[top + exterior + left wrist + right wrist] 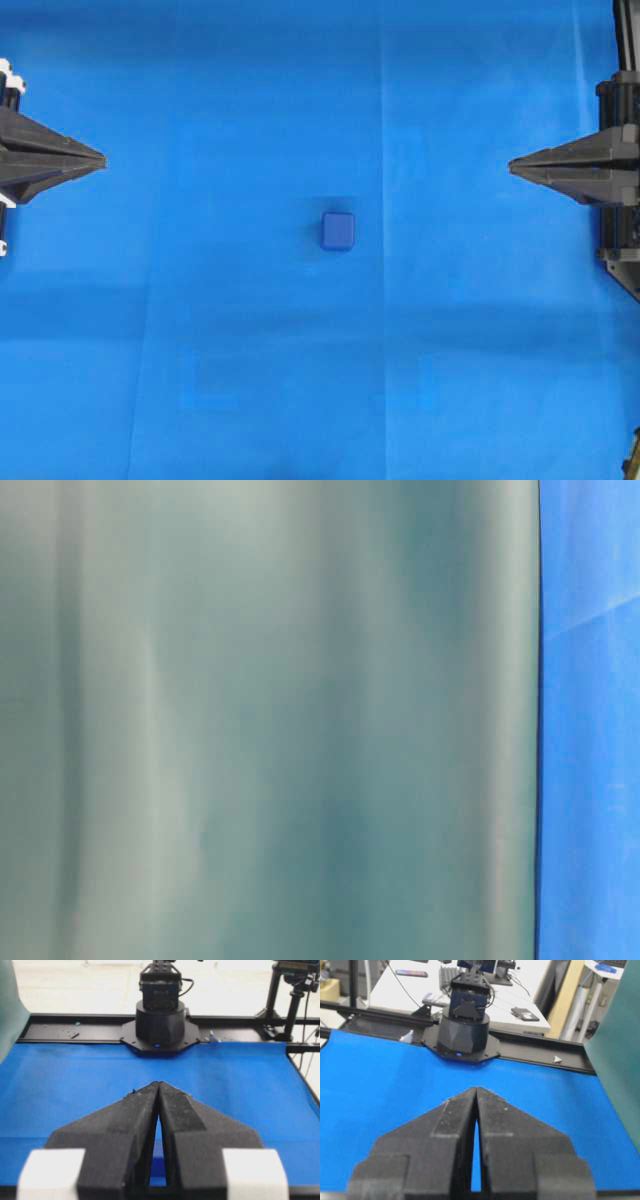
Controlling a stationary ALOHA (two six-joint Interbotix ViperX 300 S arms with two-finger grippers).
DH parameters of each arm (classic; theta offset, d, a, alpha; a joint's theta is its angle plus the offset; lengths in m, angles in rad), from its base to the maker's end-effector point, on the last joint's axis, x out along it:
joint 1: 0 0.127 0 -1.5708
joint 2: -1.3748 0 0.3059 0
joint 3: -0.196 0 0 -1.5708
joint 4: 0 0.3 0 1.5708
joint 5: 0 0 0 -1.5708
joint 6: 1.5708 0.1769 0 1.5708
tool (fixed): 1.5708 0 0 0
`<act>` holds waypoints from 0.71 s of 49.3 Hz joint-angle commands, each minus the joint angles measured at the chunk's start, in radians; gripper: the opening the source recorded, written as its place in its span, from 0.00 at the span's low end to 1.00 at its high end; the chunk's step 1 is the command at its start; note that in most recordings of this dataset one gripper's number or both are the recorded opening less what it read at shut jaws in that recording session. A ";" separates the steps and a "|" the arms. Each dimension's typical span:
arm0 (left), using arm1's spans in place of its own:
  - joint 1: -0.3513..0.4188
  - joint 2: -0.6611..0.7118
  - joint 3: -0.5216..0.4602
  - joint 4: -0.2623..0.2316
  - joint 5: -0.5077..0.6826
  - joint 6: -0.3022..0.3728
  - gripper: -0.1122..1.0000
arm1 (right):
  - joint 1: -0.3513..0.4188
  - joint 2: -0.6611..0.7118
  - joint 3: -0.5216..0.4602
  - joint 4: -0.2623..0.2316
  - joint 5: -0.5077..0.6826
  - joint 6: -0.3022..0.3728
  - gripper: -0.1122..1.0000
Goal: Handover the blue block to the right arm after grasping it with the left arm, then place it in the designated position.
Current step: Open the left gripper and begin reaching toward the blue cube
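The blue block (338, 230) sits alone on the blue cloth (200, 380) covering the surface, midway between both arms and well apart from each. The left fingers (100, 159) and right fingers (513, 166) are pressed together, holding nothing. A grey-green sheet (260, 720) fills the table-level view.

Blue cloth (250, 380); teal backdrop (270, 720); perhaps desks (415, 990) behind

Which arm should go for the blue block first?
Left. The blue block lies untouched mid-cloth, slightly nearer the right gripper, but the task has the left gripper grasp first; both are shut, empty.
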 commanded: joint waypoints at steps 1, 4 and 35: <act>-0.015 0.005 -0.009 0.002 0.011 -0.008 0.10 | 0.005 0.012 -0.015 0.000 -0.003 0.002 0.10; -0.018 0.003 -0.009 0.003 0.017 -0.008 0.10 | 0.005 0.015 -0.020 0.000 0.011 -0.002 0.09; -0.020 0.002 -0.008 0.003 0.011 -0.006 0.16 | 0.005 0.015 -0.037 0.000 0.054 0.005 0.12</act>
